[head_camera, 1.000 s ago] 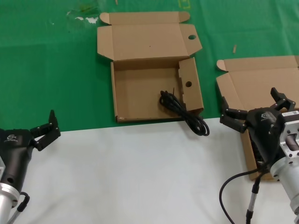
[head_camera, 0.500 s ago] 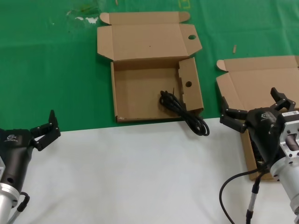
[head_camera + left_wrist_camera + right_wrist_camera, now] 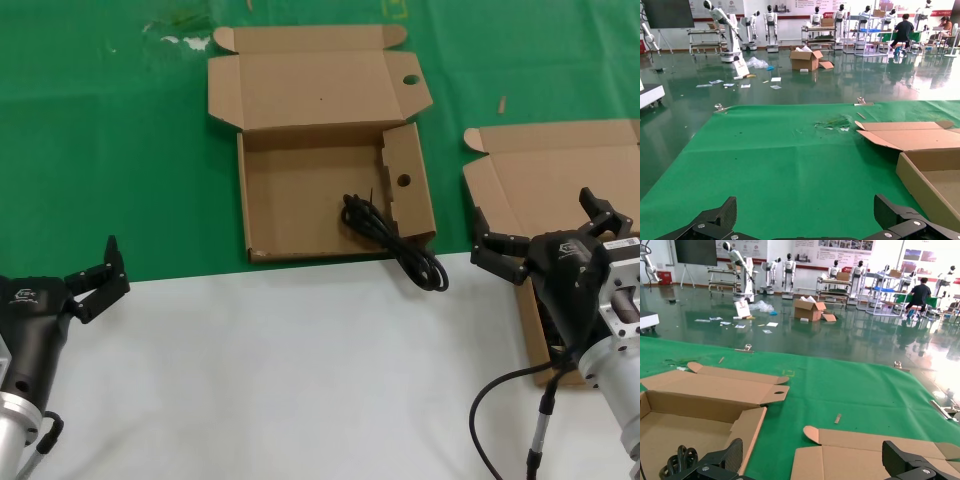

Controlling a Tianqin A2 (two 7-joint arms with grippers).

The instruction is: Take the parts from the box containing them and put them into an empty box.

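Nearest the robot, over the white tabletop (image 3: 300,380), the left end effector (image 3: 98,277) waits spread wide and empty. The right end effector (image 3: 545,235), also wide and empty, hovers above the plain-lidded source box (image 3: 560,170), likely poised to reach in. Farther off, a black cord coil (image 3: 395,245) drapes over the holed-lid box's (image 3: 310,190) front wall.

Green cloth (image 3: 120,150) over far tabletop, white surface (image 3: 280,380) nearer, whitish scraps (image 3: 185,40), perhaps torn tape
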